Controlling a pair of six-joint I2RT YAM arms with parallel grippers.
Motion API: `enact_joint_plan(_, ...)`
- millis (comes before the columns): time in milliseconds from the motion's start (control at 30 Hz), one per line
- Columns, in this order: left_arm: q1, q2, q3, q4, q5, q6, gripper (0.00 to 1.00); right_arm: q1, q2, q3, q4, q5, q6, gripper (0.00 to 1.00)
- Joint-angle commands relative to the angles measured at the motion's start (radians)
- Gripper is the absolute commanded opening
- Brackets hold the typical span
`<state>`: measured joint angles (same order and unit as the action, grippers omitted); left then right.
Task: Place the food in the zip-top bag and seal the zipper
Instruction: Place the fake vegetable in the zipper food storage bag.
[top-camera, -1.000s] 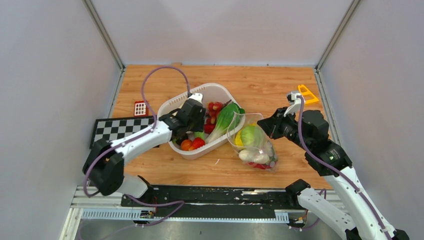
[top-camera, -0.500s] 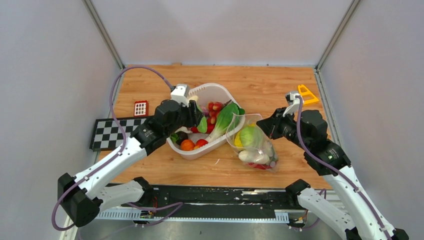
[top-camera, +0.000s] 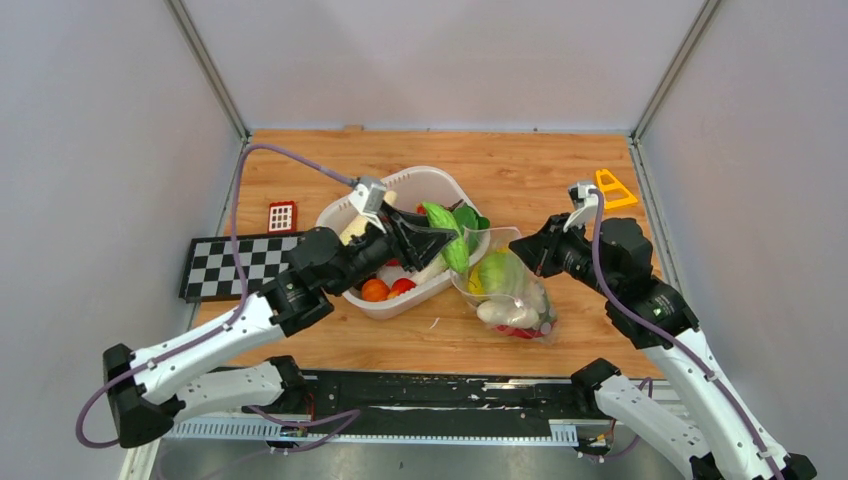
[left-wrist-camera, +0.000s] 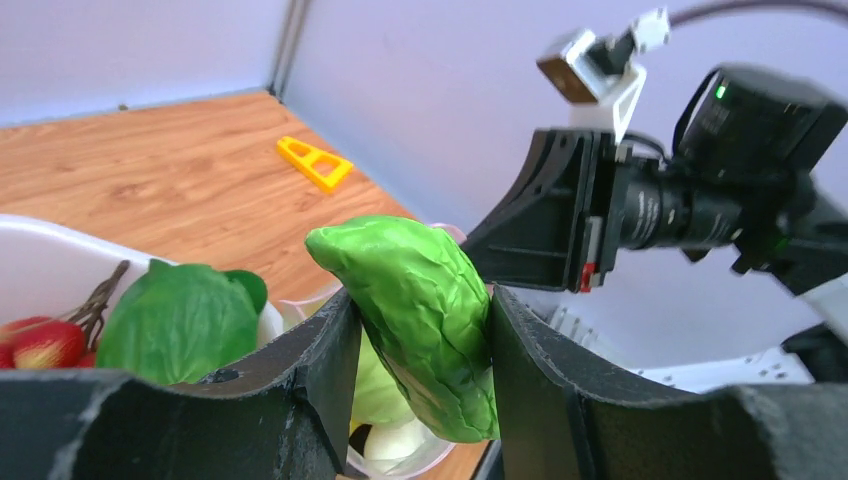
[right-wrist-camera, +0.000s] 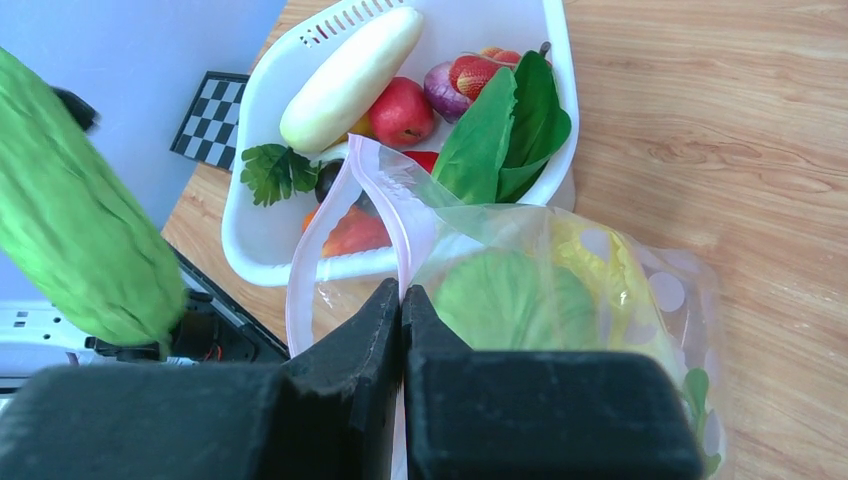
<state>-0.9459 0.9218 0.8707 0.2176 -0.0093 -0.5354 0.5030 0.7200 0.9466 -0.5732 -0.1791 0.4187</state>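
Wood-grain counter (top-camera: 540, 170) boxed in by pale grey walls, with a white slotted plastic tub (top-camera: 432, 171) at centre of the overhead view. Within the last second, swung the left gripper (left-wrist-camera: 425, 380) up out of that tub and rightward, clamped on a long green bumpy plastic toy vegetable (left-wrist-camera: 410, 280). Now holds it just above and left of the mouth of the clear floppy zip-top bag with pale pink spots (right-wrist-camera: 660, 290), right of centre overhead. Keeps the right gripper (right-wrist-camera: 402, 300) pinched shut on the bag's rim at the thin pale pink zipper strip (right-wrist-camera: 305, 255), propping the mouth open. Already shows pale green cabbage and a white piece inside the bag. Puts one more item close to dropping in. Leaves a long white radish (right-wrist-camera: 350, 75) plus red and orange pieces in the tub, so sealing looks some way off.
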Motion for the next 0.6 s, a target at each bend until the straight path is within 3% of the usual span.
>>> enact_joint_plan(0,-0.097,0.102,0.037,0.127,-0.039,0.123,0.51,0.003,-0.008,0.006,0.074,-0.029,0.029,0.04)
enact_joint_plan(133,-0.145,0.224,0.107,0.061,-0.104,0.241,0.52,0.003,-0.015,0.009,0.076,-0.04,0.037,0.04)
enact_joint_plan(300,-0.164,0.301,0.093,0.124,-0.177,0.314,0.52,0.003,-0.025,-0.001,0.09,-0.05,0.048,0.04)
enact_joint_plan(433,-0.197,0.347,0.158,0.026,-0.241,0.409,0.52,0.004,-0.018,-0.002,0.096,-0.064,0.052,0.04)
enact_joint_plan(567,-0.197,0.352,0.158,-0.079,-0.173,0.431,0.52,0.003,-0.026,0.001,0.085,-0.05,0.047,0.04)
